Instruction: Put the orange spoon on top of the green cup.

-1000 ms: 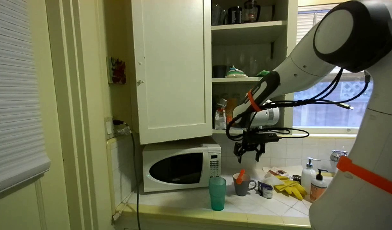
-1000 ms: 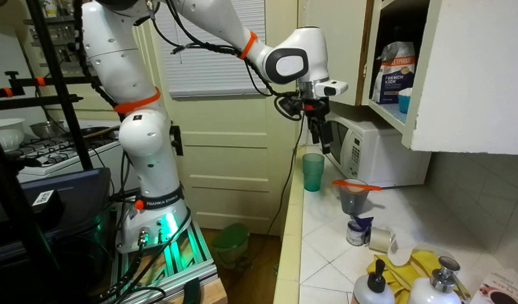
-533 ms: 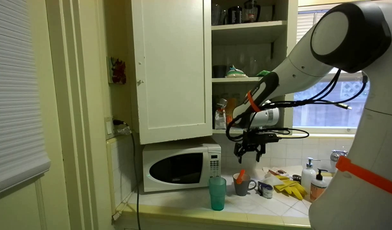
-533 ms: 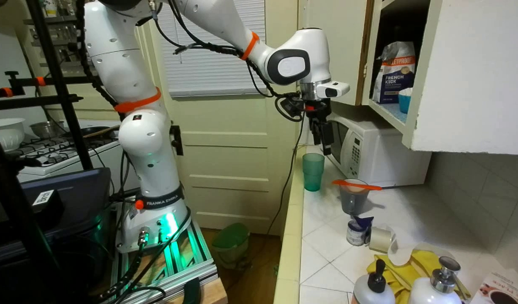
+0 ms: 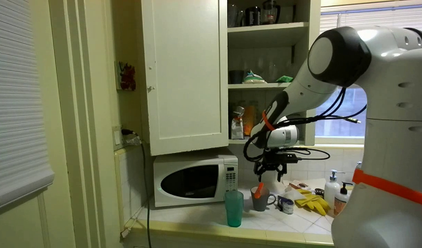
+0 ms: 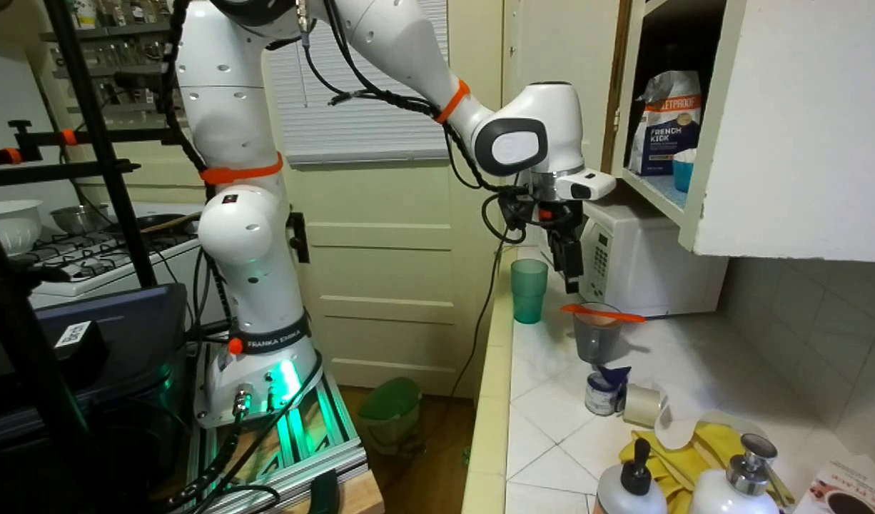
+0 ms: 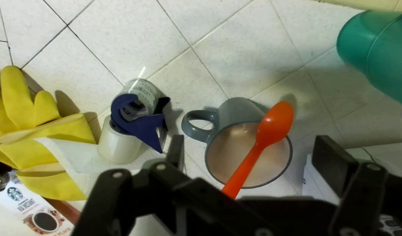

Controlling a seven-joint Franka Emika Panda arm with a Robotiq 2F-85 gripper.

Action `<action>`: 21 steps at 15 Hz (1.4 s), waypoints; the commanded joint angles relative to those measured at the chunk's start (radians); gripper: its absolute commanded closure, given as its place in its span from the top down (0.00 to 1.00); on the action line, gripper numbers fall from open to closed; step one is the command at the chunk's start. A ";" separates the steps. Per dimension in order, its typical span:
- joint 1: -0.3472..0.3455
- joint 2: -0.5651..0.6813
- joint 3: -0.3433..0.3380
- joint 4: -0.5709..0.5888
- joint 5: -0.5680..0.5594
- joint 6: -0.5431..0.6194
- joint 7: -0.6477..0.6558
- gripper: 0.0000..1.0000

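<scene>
The orange spoon (image 5: 259, 191) lies across the rim of a grey mug (image 5: 261, 203) on the white tiled counter. The spoon (image 6: 602, 313) and mug (image 6: 596, 344) show in both exterior views. In the wrist view the spoon (image 7: 260, 144) crosses the mug (image 7: 238, 111) diagonally; its handle end is hidden behind the gripper. The green cup (image 5: 234, 209) stands upright near the counter's front edge; it also shows at the right of the wrist view (image 7: 378, 52). My gripper (image 5: 270, 179) is open and empty, pointing down above the mug and spoon. The spoon appears between its fingers (image 7: 254, 155), untouched.
A white microwave (image 5: 193, 181) stands behind the green cup (image 6: 529, 291). A tape dispenser (image 6: 603, 394), yellow gloves (image 7: 50, 131) and soap bottles (image 6: 631, 492) are on the counter beyond the mug. An open cabinet door (image 5: 187, 75) hangs above the microwave.
The arm has lowered and reached forward, so the gripper is lower and closer over the mug. The spoon, mug and green cup have not moved. The gripper stays open.
</scene>
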 commanded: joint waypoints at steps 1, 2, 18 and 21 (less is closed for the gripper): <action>0.000 0.099 0.000 0.051 0.069 0.057 -0.016 1.00; -0.002 0.118 0.001 0.058 0.083 0.078 -0.020 1.00; -0.026 0.271 0.032 0.153 0.201 0.163 -0.072 1.00; -0.031 0.284 0.036 0.162 0.204 0.163 -0.074 1.00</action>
